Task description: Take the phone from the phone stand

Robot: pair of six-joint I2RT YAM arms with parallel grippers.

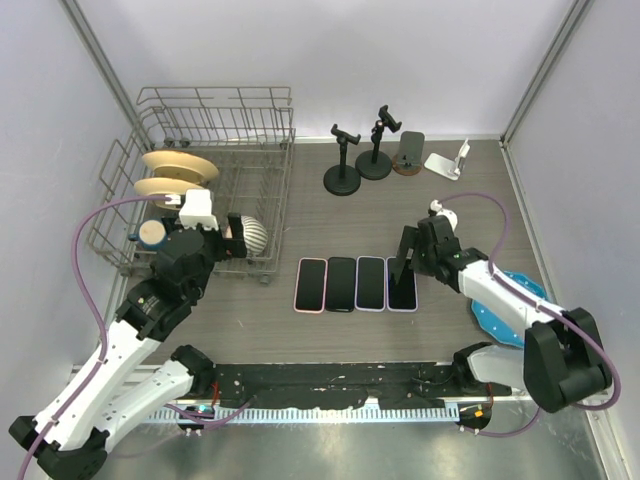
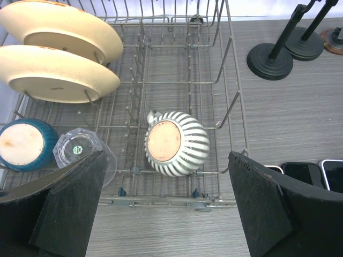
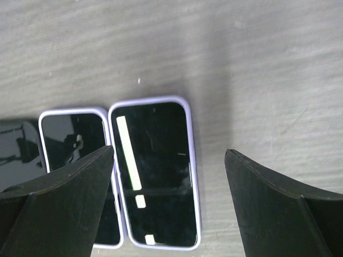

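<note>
Several phones lie flat in a row mid-table; the rightmost has a lilac case [image 1: 402,284]. At the back stand two black clamp stands [image 1: 342,165], a white stand [image 1: 447,160] and a brown-based stand [image 1: 409,152] with a dark slab that looks like a phone leaning on it. My right gripper [image 1: 405,262] is open just above the lilac phone [image 3: 155,171], which lies flat between the fingers, untouched. My left gripper [image 1: 235,240] is open and empty at the dish rack's near right corner.
A wire dish rack [image 1: 262,170] at the left holds two cream plates [image 2: 59,32], a striped bowl [image 2: 177,142], a blue cup [image 2: 24,143] and a glass [image 2: 80,149]. A blue plate [image 1: 500,310] lies under the right arm. Walls close the back and both sides.
</note>
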